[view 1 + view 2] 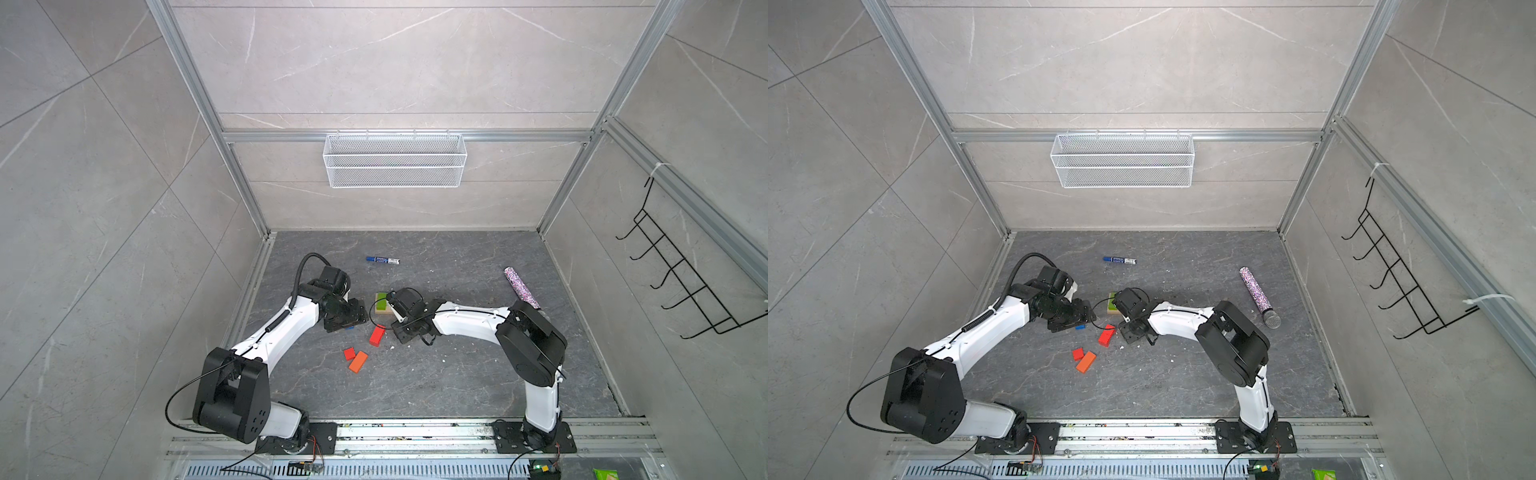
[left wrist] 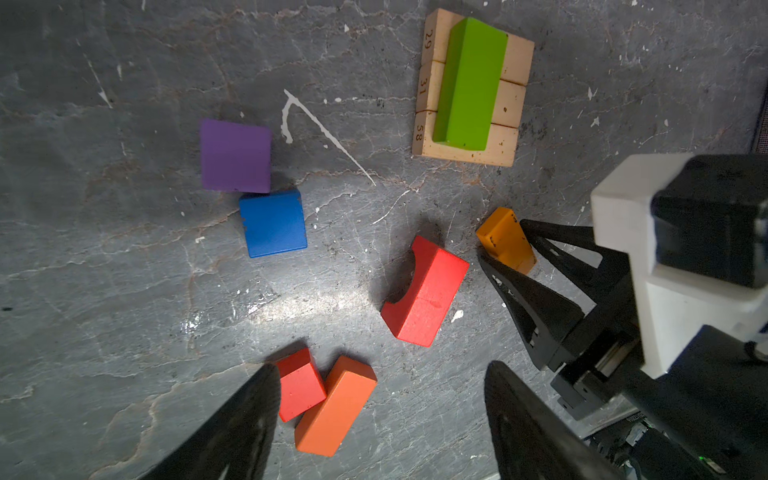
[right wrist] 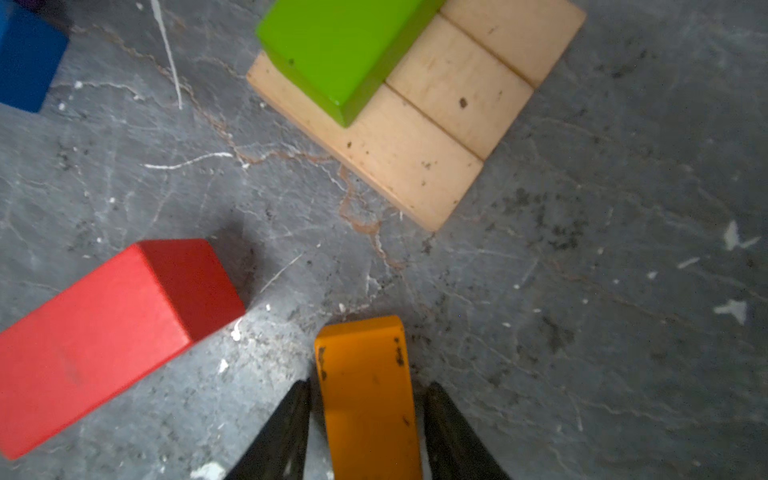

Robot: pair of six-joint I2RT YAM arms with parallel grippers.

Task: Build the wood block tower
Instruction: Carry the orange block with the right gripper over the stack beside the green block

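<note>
1. The right gripper [image 3: 370,383] is sitting closest to the lens in the right wrist view, with its two fingers straddling the amber block [image 3: 361,349], which is lying on the table [image 3: 602,291]; the fingers are flanking it closely on both sides, but I cannot tell whether they are pinching it or stopping just short of it
2. The left gripper [image 2: 382,368] is hanging above the table to the left of the tower [image 1: 381,303], with its jaws spread wide and nothing between them
3. The tower is standing near the table's middle: three tan blocks [image 2: 507,143] are lying side by side and touching, and the green block [image 2: 469,83] is lying across all three
4. The long red block [image 2: 428,291], which has an arched notch in one side, is lying just beside the amber block but apart from it, on the tower's near side
5. The small red block [image 2: 299,384] and the orange block [image 2: 336,407] are lying against each other, closer to the table's near edge than the long red block
6. The purple cube [image 2: 235,156] and the blue cube [image 2: 274,224] are sitting with their corners meeting, left of the tower; in both top views only a sliver of blue is showing beside the left gripper
7. The marker [image 1: 382,260] is lying toward the far edge and the microphone [image 1: 1258,297] toward the right edge, both well apart from the blocks
</note>
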